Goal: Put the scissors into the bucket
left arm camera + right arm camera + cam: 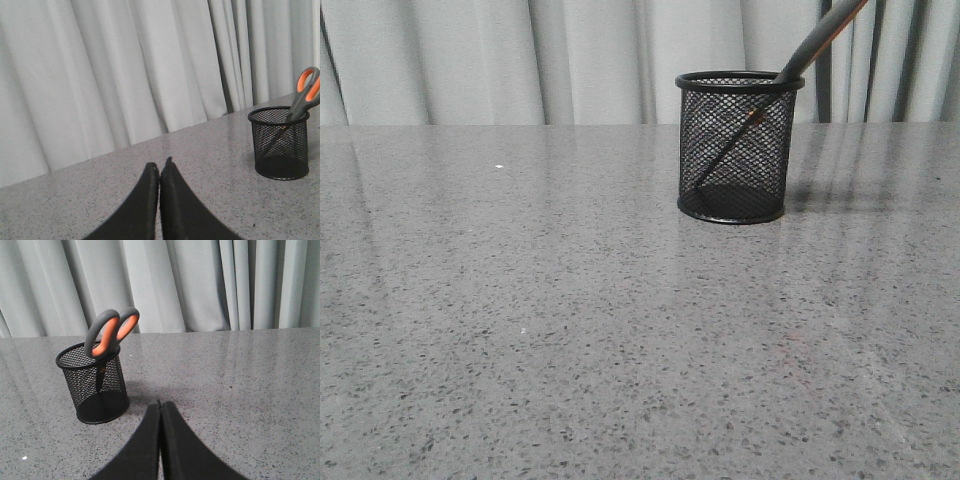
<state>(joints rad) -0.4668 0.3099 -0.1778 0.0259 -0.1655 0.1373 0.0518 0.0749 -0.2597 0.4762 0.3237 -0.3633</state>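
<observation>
The black wire-mesh bucket [737, 148] stands upright on the grey table at the back right of the front view. The scissors [815, 42] stand in it, blades down, leaning over its rim, with the handles sticking out above. The bucket [279, 142] and the orange-lined handles [306, 93] show in the left wrist view, and the bucket [95, 384] and handles [109, 332] in the right wrist view. My left gripper [160, 165] is shut and empty, away from the bucket. My right gripper [160, 404] is shut and empty, away from the bucket. Neither gripper shows in the front view.
The speckled grey table [570, 330] stretches across the front view. Pale grey curtains [520, 60] hang behind its far edge. A small white speck [498, 166] lies on the table at the back left.
</observation>
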